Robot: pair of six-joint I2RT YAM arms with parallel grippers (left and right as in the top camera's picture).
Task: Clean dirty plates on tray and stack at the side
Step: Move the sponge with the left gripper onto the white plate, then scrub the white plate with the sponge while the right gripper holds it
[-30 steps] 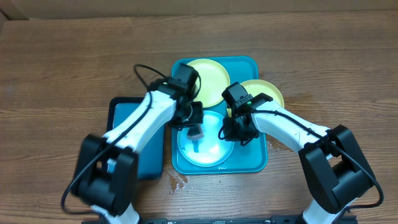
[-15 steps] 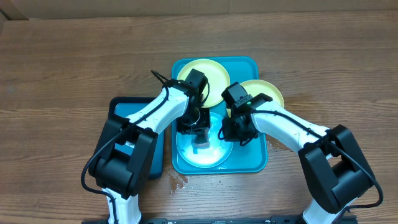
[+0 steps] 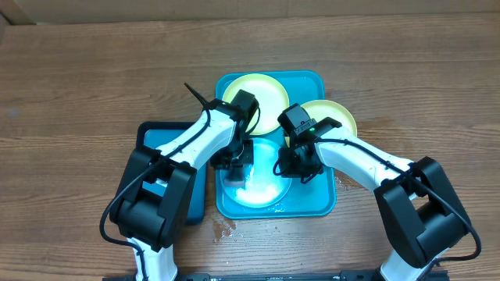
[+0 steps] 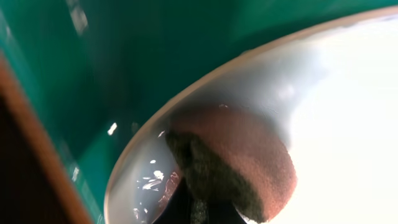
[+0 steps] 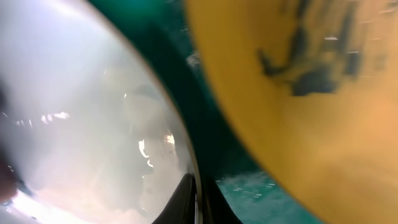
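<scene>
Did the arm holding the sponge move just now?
Yes. The left gripper slid from the middle of the blue plate toward its rim beside the dark-rimmed tray.

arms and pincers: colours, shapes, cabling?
Left arm and right arm match: white rounded links, black joint housings, black bases. A thin black cable loops off the left wrist; another runs along the right forearm. Left pincer and right pincer are black.

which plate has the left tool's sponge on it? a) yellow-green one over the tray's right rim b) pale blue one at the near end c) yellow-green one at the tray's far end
b: the left tool holds the brown-and-green sponge against the pale blue round plastic plate in the turquoise plastic tray.
</scene>
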